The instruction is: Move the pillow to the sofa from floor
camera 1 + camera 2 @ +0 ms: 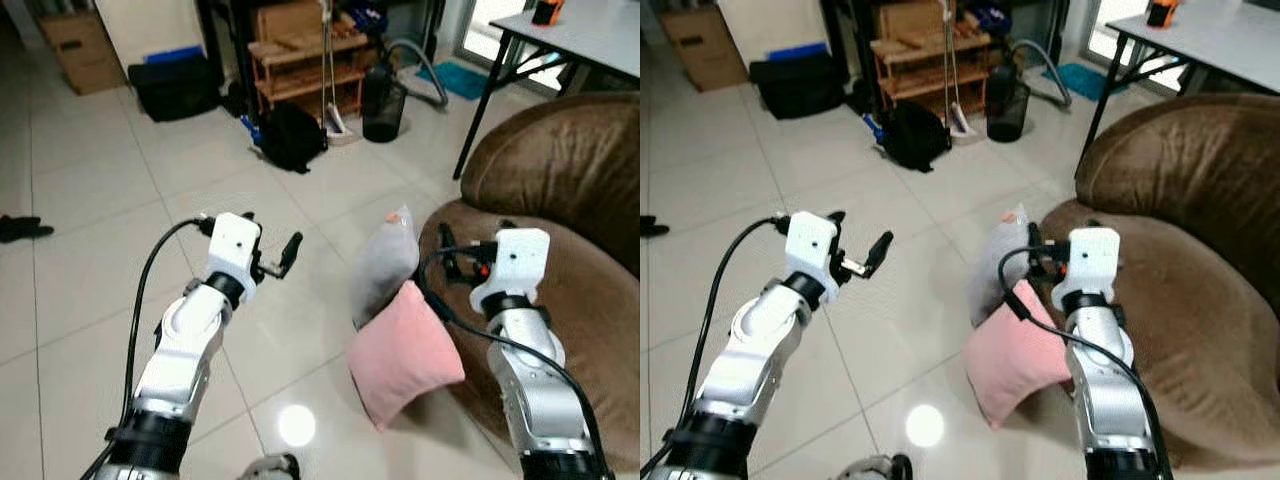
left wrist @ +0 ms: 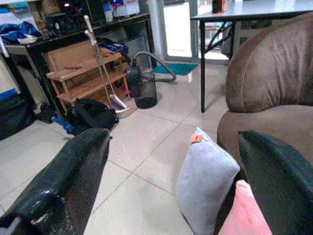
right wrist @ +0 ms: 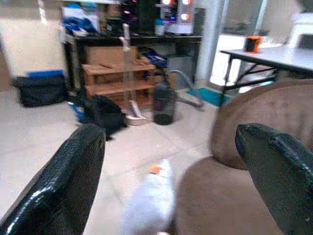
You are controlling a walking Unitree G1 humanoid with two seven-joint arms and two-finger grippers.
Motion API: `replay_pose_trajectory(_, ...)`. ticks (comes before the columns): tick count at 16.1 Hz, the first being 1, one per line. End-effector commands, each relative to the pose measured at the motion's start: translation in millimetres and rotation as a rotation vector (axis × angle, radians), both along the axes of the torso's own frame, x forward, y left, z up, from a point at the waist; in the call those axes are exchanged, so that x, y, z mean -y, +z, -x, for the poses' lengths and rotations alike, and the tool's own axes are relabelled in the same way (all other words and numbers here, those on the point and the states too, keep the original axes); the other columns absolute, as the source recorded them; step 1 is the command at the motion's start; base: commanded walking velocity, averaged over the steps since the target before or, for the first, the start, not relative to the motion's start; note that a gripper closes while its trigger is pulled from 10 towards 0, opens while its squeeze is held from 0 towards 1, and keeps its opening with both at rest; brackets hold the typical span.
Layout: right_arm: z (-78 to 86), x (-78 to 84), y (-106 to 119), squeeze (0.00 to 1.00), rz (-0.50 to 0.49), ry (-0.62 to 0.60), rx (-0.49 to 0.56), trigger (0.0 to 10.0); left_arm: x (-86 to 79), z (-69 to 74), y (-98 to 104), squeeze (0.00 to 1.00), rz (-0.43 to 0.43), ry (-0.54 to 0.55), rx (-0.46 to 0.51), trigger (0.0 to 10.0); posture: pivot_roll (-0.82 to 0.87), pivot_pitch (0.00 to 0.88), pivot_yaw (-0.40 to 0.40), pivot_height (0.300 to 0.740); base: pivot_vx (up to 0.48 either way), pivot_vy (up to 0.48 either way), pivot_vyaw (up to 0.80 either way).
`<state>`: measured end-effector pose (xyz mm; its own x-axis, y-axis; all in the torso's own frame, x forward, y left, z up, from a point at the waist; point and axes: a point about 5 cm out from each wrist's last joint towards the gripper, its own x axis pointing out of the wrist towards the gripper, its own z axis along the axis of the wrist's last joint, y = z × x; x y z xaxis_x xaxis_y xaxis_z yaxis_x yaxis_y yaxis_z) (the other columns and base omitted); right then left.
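Note:
Two pillows stand on the tiled floor, leaning against the front of the brown sofa point(image 1: 560, 180): a grey pillow point(image 1: 385, 265) behind and a pink pillow point(image 1: 405, 350) in front. My left gripper point(image 1: 268, 240) is raised over the floor to the left of them, open and holding nothing. In the left wrist view the grey pillow point(image 2: 205, 181) and pink pillow point(image 2: 244, 215) lie ahead between its wide-apart fingers point(image 2: 68, 186). My right gripper point(image 1: 470, 250) is open too, hovering over the sofa's seat edge just right of the pillows.
A white table point(image 1: 590, 30) on black legs stands behind the sofa. Farther back are a black bin point(image 1: 383, 105), a black backpack point(image 1: 292, 135), a wooden shelf point(image 1: 300, 60), a black bag point(image 1: 175, 85) and a cardboard box point(image 1: 80, 50). A dark item point(image 1: 20, 228) lies at the far left.

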<state>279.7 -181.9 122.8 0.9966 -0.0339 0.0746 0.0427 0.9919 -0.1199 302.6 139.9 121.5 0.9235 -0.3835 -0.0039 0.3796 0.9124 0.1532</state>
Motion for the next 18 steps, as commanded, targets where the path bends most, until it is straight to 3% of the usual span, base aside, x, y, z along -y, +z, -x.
replay_pose_trajectory(1, -1.2, -0.1, -1.6, 0.00, 0.013, -0.010, -0.013, 10.0, 1.2, -3.4, 2.8, 0.00, -0.005, -0.001, 0.015, 10.0, 0.01, 0.086, 0.040, 0.740, 0.000, 0.000, 0.00)
replay_pose_trajectory(18, 0.0, -12.4, -8.3, 0.00, -0.050, 0.028, -0.035, 10.0, -2.1, -2.3, -4.3, 0.00, 0.011, 0.015, -0.015, 10.0, 0.01, 0.074, 0.023, 0.740, 0.168, 0.000, 0.00)
